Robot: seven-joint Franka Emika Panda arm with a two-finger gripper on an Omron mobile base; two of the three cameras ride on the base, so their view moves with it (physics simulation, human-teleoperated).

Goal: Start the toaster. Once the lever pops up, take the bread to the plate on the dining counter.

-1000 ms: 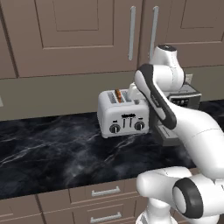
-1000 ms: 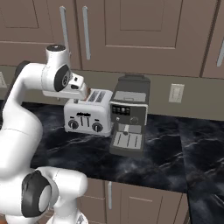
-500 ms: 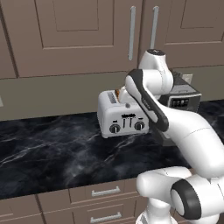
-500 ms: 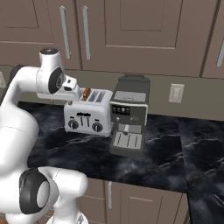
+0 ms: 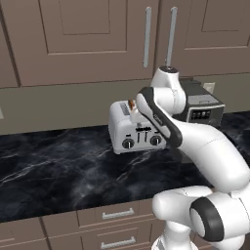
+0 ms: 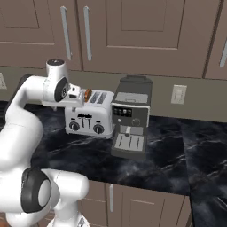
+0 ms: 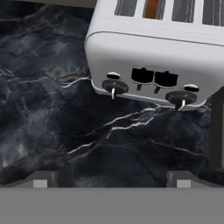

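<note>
The silver-white toaster [image 5: 131, 131] [image 6: 88, 119] [image 7: 166, 48] stands on the black marble kitchen counter [image 5: 58, 171]. The bread [image 5: 131, 106] [image 6: 87, 93] [image 7: 151, 8] stands upright in a top slot, its orange-brown crust poking out. In the hand view the toaster front shows two dark tabs [image 7: 154, 78] and two round knobs [image 7: 114, 86]. My gripper [image 7: 109, 179] [image 6: 75, 98] hovers above the counter just in front of the toaster's upper front, open, with nothing between its fingertips [image 7: 41, 178]. The plate and the dining counter are out of view.
A tall black coffee machine [image 6: 131, 117] [image 5: 200, 105] stands tight against the toaster's right side. Brown wall cabinets [image 5: 97, 34] hang above and drawers [image 5: 117, 215] sit below. Bare marble stretches to the toaster's left and front.
The hand has dropped a little in front of the toaster, and the jaws have spread slightly wider. Toaster and bread have not moved.
</note>
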